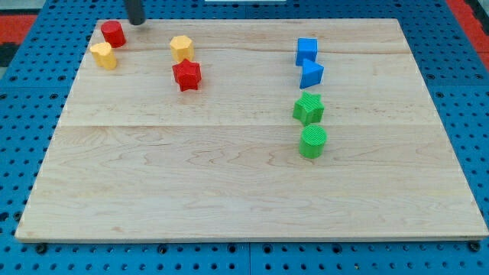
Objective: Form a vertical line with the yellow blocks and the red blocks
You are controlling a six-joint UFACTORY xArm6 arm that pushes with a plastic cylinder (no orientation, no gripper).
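My tip [136, 22] is at the view's top left, just right of and above a red cylinder [113, 33], not touching it. A yellow block [104, 56] sits right below the red cylinder, close against it. A yellow hexagonal block [182, 48] lies further right, with a red star block [186, 75] just below it, nearly touching.
On the view's right a blue cube [307, 50], a blue triangular block [311, 73], a green star block [309, 108] and a green cylinder [312, 142] form a rough vertical column. The wooden board [229, 191] lies on a blue pegboard.
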